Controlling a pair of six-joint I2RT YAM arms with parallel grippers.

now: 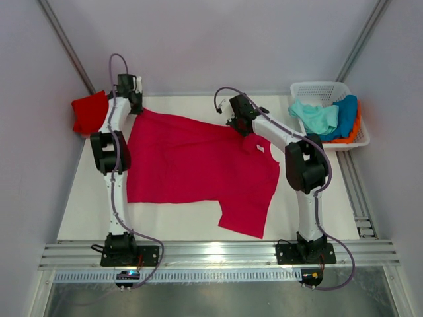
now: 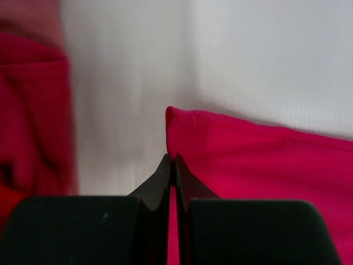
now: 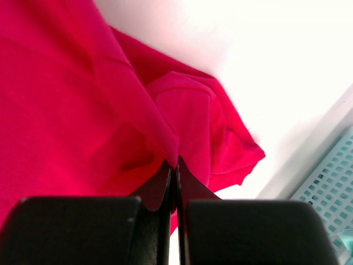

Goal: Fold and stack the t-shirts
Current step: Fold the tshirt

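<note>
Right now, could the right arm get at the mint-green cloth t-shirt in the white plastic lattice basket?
Probably, but not yet: the right gripper is shut on the spread crimson-pink t-shirt. The mint-green t-shirt lies uncovered in the white basket, nothing between.

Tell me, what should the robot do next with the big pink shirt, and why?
Probably lift both grippers a little together, then carry the shirt's far edge toward the near edge. The left gripper and right gripper are each shut on that far edge, and the shirt lies spread open, not yet folded.
</note>
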